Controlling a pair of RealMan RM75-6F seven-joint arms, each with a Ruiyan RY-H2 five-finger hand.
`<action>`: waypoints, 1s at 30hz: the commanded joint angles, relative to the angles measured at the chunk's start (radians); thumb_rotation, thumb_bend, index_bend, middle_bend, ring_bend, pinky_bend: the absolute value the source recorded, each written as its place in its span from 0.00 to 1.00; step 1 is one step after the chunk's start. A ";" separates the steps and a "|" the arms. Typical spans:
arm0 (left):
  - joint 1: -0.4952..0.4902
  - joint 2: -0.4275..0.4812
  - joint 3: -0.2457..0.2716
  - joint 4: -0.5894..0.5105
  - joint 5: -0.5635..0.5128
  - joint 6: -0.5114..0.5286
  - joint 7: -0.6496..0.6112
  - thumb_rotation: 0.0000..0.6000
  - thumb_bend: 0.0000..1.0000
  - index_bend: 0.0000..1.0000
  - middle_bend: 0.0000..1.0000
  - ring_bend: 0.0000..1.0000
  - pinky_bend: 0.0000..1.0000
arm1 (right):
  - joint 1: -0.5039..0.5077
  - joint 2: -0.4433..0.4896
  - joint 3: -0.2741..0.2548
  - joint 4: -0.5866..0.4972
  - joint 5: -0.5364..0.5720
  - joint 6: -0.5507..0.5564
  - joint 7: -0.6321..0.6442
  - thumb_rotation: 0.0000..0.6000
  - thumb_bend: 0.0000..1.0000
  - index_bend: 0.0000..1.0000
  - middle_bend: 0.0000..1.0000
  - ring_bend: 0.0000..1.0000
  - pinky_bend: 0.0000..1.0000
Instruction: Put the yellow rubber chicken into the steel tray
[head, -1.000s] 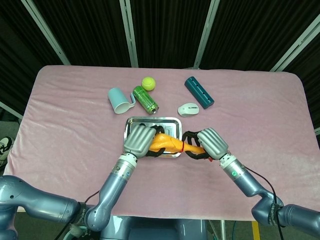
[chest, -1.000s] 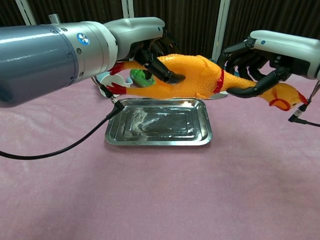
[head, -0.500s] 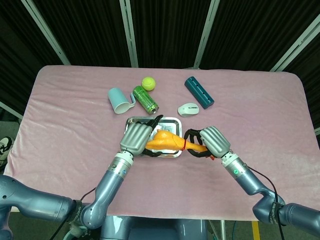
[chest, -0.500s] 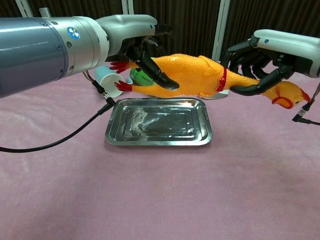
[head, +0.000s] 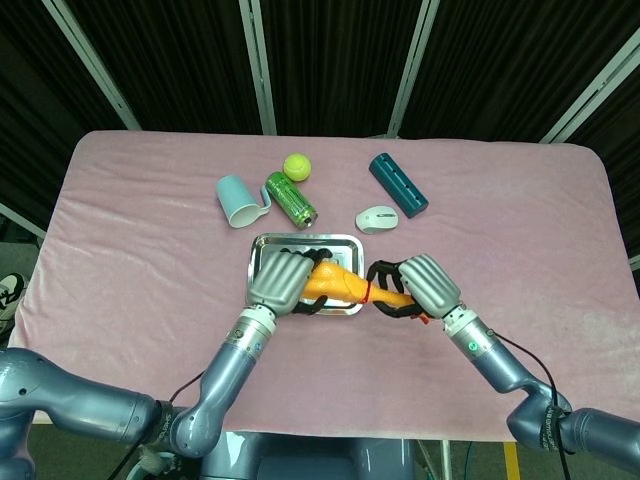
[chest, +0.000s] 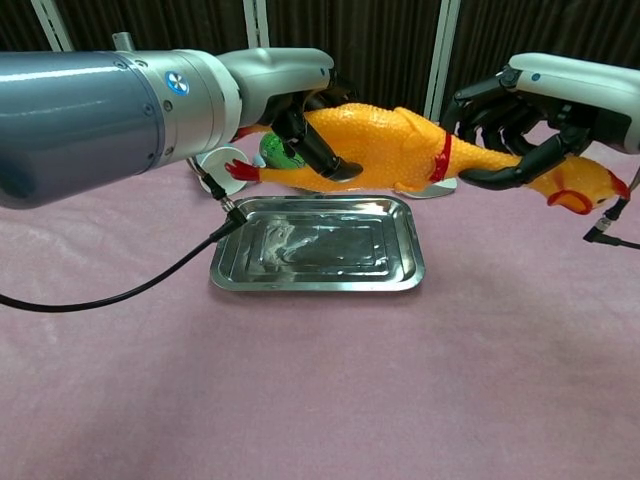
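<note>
Both hands carry the yellow rubber chicken (chest: 400, 150) in the air above the steel tray (chest: 317, 258), clear of its rim and lying roughly level across it. The left hand (chest: 290, 95) wraps dark fingers (chest: 325, 158) around the chicken's tail end, where the red feet (chest: 243, 171) stick out; the right hand (chest: 545, 105) curls around the neck, just past the red collar (chest: 441, 158), with the head and red beak hanging beyond it. In the head view the chicken (head: 335, 286) spans the tray's (head: 300, 243) near right corner, between the left hand (head: 277, 282) and the right hand (head: 425, 285).

Behind the tray lie a white computer mouse (head: 377, 218), a green can (head: 290, 198) on its side, a pale blue mug (head: 238, 201) tipped over, a yellow-green tennis ball (head: 297, 166) and a dark teal cylinder (head: 398, 184).

All of it rests on a pink cloth (head: 130, 240) that covers the table. Beyond the far edge hangs a black curtain (head: 330, 60) crossed by slanted metal struts (head: 255, 60). The can's printing is too small to read.
</note>
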 joint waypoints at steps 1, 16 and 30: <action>-0.004 -0.011 -0.003 0.006 0.005 0.007 -0.001 1.00 0.47 0.39 0.51 0.50 0.37 | -0.001 0.002 -0.002 -0.002 -0.002 0.003 -0.002 1.00 0.63 0.87 0.69 0.70 0.85; 0.014 -0.047 0.003 0.038 0.067 0.017 -0.061 1.00 0.71 0.76 0.87 0.73 0.57 | -0.003 0.003 -0.009 -0.006 -0.007 0.007 0.000 1.00 0.63 0.87 0.70 0.71 0.85; 0.042 0.013 0.007 -0.011 0.067 -0.013 -0.078 1.00 0.01 0.01 0.24 0.25 0.38 | -0.008 0.012 -0.010 0.005 0.005 0.007 0.012 1.00 0.63 0.87 0.70 0.71 0.85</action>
